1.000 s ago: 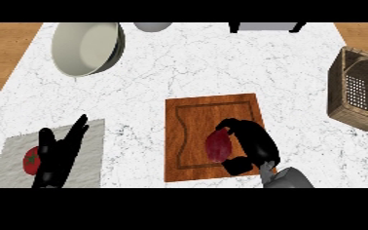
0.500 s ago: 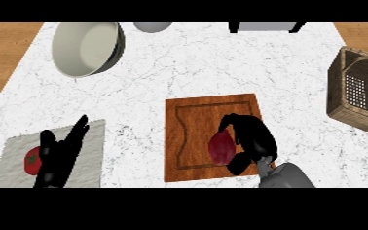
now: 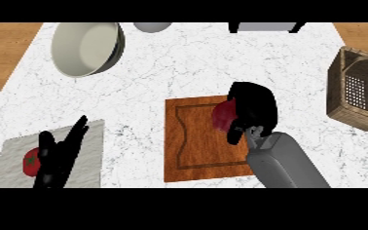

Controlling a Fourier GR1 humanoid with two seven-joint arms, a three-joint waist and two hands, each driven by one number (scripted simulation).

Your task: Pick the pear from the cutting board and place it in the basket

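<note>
A dark red pear point(image 3: 223, 116) shows at the right side of the wooden cutting board point(image 3: 193, 141), mostly hidden by my right hand point(image 3: 253, 108), whose fingers and thumb curl round it. I cannot tell whether the pear rests on the board or hangs just above it. The brown wicker basket point(image 3: 349, 88) stands at the right edge of the counter, well to the right of the hand. My left hand point(image 3: 59, 155) rests open at the lower left, fingers up.
A large pale bowl point(image 3: 86, 47) sits at the upper left. A red tomato point(image 3: 30, 161) lies on a grey mat point(image 3: 90, 161) beside the left hand. A small grey bowl point(image 3: 152, 27) and a dark-legged object point(image 3: 262, 27) stand at the far edge.
My right hand, shut on the pear, has moved up the view and slightly right, toward the board's far right corner. The left hand has not moved.
</note>
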